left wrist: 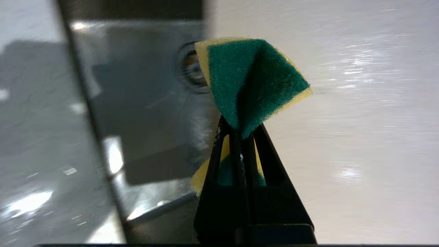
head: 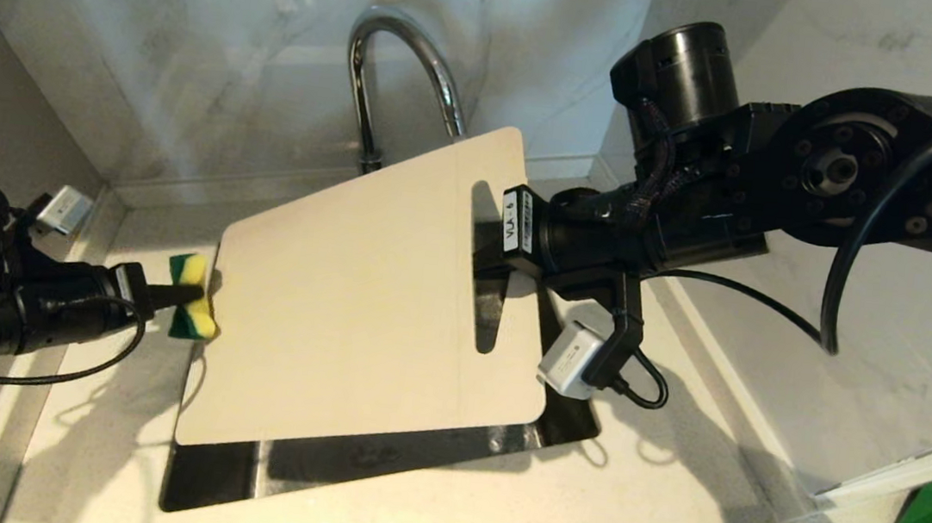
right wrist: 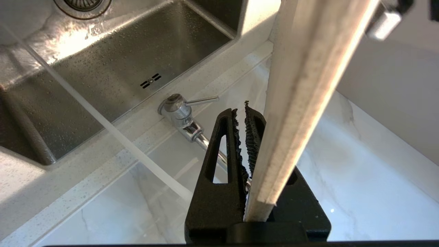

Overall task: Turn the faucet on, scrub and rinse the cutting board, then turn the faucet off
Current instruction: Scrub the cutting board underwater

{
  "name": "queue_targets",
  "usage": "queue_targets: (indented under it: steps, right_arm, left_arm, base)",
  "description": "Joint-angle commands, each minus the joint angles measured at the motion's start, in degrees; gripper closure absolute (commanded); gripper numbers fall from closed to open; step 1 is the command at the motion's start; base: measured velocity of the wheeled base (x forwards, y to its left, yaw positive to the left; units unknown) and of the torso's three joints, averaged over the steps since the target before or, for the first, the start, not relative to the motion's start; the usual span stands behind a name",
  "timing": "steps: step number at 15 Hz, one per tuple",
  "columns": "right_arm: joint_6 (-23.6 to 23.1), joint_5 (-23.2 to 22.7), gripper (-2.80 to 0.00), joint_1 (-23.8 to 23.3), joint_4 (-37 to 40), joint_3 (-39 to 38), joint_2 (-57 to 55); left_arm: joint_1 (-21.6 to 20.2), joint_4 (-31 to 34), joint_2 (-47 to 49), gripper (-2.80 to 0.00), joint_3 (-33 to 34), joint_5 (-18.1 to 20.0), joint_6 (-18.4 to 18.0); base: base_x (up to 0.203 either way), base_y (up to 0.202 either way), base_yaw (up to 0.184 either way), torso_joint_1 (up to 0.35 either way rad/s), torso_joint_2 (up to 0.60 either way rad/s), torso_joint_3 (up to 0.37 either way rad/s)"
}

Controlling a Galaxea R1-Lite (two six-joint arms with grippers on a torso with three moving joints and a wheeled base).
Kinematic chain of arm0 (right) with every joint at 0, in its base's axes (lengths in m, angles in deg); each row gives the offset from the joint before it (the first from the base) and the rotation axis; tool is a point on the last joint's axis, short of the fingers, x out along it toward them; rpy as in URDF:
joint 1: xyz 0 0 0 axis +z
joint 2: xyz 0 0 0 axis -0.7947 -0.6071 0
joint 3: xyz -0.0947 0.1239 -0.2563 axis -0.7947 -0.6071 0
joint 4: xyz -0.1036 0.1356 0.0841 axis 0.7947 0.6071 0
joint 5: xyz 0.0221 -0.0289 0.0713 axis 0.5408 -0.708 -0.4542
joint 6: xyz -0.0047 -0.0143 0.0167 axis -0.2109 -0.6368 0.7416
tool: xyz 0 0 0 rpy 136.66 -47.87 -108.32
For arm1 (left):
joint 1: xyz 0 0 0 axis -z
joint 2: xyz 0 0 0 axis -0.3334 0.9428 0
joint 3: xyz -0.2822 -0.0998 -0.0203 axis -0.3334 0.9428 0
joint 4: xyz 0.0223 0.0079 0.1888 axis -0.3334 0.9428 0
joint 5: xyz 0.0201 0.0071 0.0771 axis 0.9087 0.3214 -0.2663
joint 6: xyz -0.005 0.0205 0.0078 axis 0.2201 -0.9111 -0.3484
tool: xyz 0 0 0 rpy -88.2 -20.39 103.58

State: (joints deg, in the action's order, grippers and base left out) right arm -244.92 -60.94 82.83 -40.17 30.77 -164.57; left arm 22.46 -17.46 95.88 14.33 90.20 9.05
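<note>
Left pincer (head: 184, 294) clamped on green-and-yellow sponge (head: 192, 308), pressed against edge of cutting board (head: 359, 294). Right pincer (right wrist: 244, 118) clamped on board's handle end, holding board tilted over sink (head: 218, 478), before faucet (head: 403, 73).

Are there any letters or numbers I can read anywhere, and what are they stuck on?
"VLA-6": on a white sticker on the right arm's wrist, beside the cutting board.
There is no other writing to read in any view.
</note>
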Motion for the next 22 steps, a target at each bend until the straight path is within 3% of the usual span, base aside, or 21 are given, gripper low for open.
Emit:
queue_targets:
  steps: [1, 6, 10, 15, 19, 22]
  right_arm:
    - [-0.9, -0.1, 0.0, 0.0, 0.2, 0.0, -0.2]
    - [-0.9, -0.1, 0.0, 0.0, 0.2, 0.0, -0.2]
    - [0.0, -0.1, 0.0, 0.0, 0.1, -0.5, 0.4]
    - [0.3, -0.1, 0.0, -0.1, 0.1, -0.4, 0.4]
    - [2.9, -0.1, 0.0, 0.0, -3.0, -1.8, 0.8]
    - [3.0, -0.1, 0.0, 0.0, -3.3, -2.6, 0.9]
  left_arm:
    - [3.7, 2.8, -3.5, 0.0, -3.6, -0.7, 1.2]
    - [13.8, 15.1, -2.5, 0.0, -21.0, -5.6, 6.6]
    - [17.0, 17.3, 3.8, 0.0, -25.2, -9.3, 7.0]
    - [9.7, 17.1, 5.2, 0.0, -21.9, -7.5, 5.9]
    - [2.1, 17.0, 5.3, 0.0, -18.6, -3.3, -0.5]
    - [-3.6, 16.9, 5.4, 0.0, -15.6, 1.0, -3.2]
  base:
    - [0.0, 0.0, 0.0, 0.0, 0.0, 0.0]
    - [0.0, 0.0, 0.0, 0.0, 0.0, 0.0]
    - [0.0, 0.0, 0.0, 0.0, 0.0, 0.0]
    - [0.0, 0.0, 0.0, 0.0, 0.0, 0.0]
    - [0.0, 0.0, 0.0, 0.0, 0.0, 0.0]
    - [0.0, 0.0, 0.0, 0.0, 0.0, 0.0]
